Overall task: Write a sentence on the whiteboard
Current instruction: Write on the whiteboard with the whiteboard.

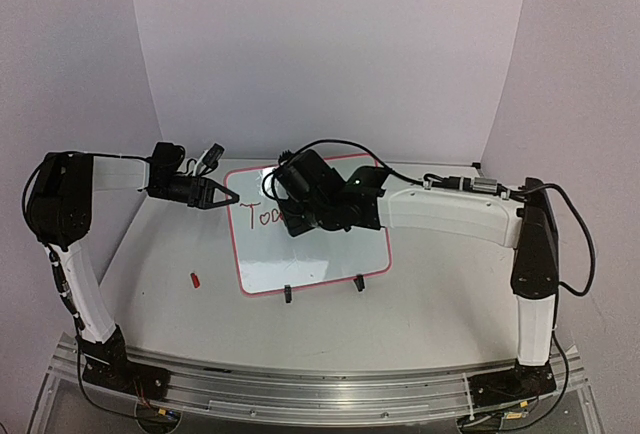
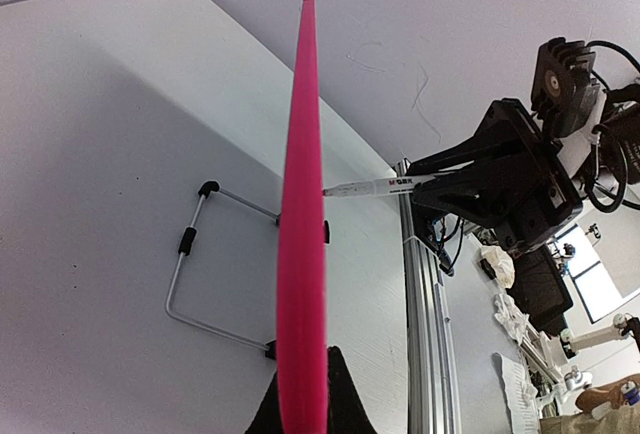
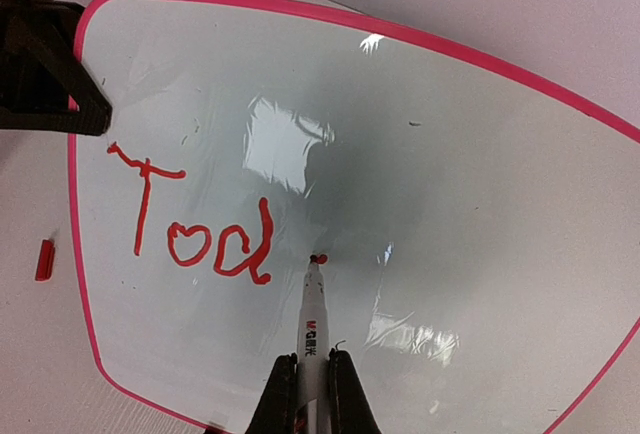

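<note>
Hiding overhead, the marker (image 3: 312, 316) meets the whiteboard (image 3: 470, 174) in wrist views.

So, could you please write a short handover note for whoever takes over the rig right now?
Left gripper: shut on the whiteboard at its left frame edge.
Right gripper: shut on the marker, its tip at the board just right of the d.
Done: Tod written in red.
Left: the rest of the sentence.
A small red cap lies on the table left of the board.
</note>
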You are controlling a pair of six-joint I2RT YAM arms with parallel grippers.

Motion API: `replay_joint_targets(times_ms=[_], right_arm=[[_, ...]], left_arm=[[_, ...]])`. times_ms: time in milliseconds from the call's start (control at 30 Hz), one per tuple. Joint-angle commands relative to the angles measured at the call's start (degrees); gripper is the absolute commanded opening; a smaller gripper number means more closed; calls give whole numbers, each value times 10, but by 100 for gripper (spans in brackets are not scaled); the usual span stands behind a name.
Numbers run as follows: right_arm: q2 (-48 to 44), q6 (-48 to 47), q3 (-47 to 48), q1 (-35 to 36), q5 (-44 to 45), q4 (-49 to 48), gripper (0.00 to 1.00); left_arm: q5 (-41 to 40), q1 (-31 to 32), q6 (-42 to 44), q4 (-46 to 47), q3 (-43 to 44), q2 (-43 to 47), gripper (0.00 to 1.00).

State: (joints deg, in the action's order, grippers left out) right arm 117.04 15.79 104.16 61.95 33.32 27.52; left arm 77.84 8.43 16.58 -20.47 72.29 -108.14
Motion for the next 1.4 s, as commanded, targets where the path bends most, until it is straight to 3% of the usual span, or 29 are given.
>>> replay_joint_targets(times_ms=[0,500,1367], right_arm=[[16,6,21,-4,10,-11,0],[17,12,10,-4,-31,-6,0],[-2,20,-12,-4,-10,45,0]], left_arm=[[-33,17,53,3,0,-12,0],[-35,16,52,1,0,-10,0],[-37,16,52,-1,1,-12,0]])
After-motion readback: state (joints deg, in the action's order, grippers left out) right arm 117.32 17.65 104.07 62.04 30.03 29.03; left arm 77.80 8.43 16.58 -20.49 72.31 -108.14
